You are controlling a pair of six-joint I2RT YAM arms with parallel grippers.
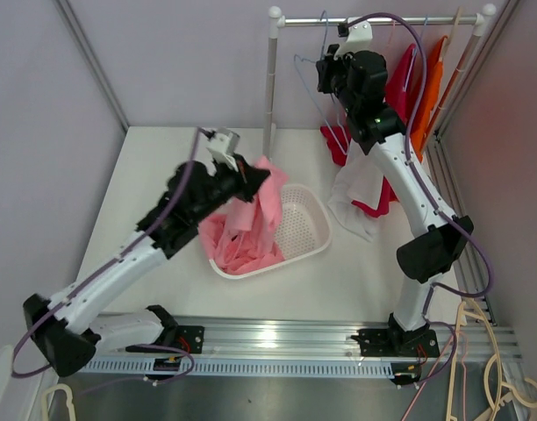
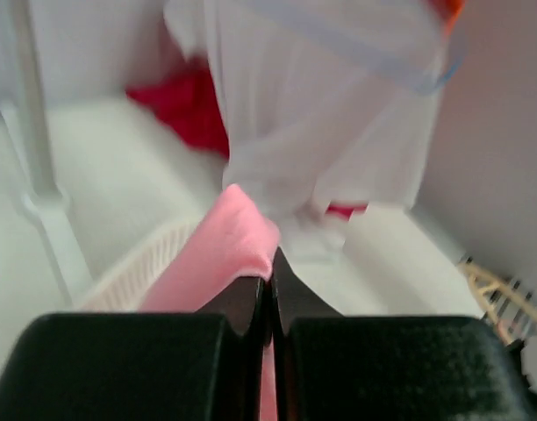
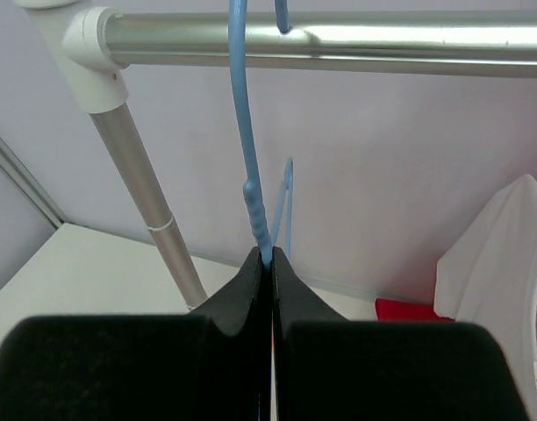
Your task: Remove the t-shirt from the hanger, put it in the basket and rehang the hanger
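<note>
The pink t-shirt [image 1: 251, 224] is off the hanger. It drapes from my left gripper [image 1: 251, 175] into the white basket [image 1: 308, 232]. My left gripper [image 2: 270, 294] is shut on a fold of the pink t-shirt [image 2: 220, 254], held above the basket rim [image 2: 137, 263]. The bare blue hanger [image 1: 314, 96] hangs from the rail [image 1: 383, 19]. My right gripper [image 1: 325, 74] is shut on it. In the right wrist view the gripper [image 3: 268, 263] pinches the ribbed stem of the hanger [image 3: 247, 132] just below the rail [image 3: 339, 39].
A white shirt [image 1: 361, 189], red garments [image 1: 400, 83] and an orange one [image 1: 431, 88] hang on the rail at the right. The rack's upright pole [image 1: 270, 88] stands behind the basket. Loose hangers [image 1: 488, 368] lie at the lower right.
</note>
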